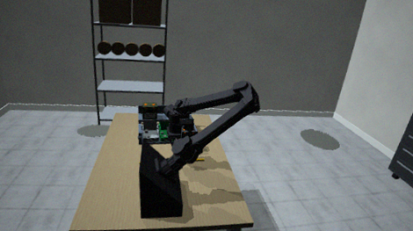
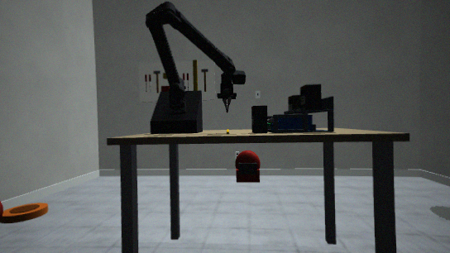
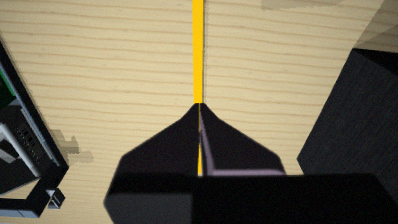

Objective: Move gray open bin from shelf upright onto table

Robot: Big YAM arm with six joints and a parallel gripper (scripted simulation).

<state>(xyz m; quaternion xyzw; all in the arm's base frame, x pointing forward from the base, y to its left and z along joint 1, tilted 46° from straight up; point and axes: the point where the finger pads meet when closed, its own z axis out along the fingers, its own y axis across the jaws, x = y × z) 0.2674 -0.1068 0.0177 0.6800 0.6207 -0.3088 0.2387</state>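
Observation:
My gripper is shut with nothing between its fingertips. It points down and hangs above the table, left of the low shelf in the exterior view. That shelf stands on the table's far part. Two dark bin-like boxes sit on it, a larger one and a smaller one. In the top view a dark bin with orange and green bits on top shows there, and the arm hides part of the shelf. Which box is the gray open bin, I cannot tell.
A thin yellow strip lies on the table under the gripper. A dark upright block and a blue box stand before the shelf. The arm's black base is on the other side.

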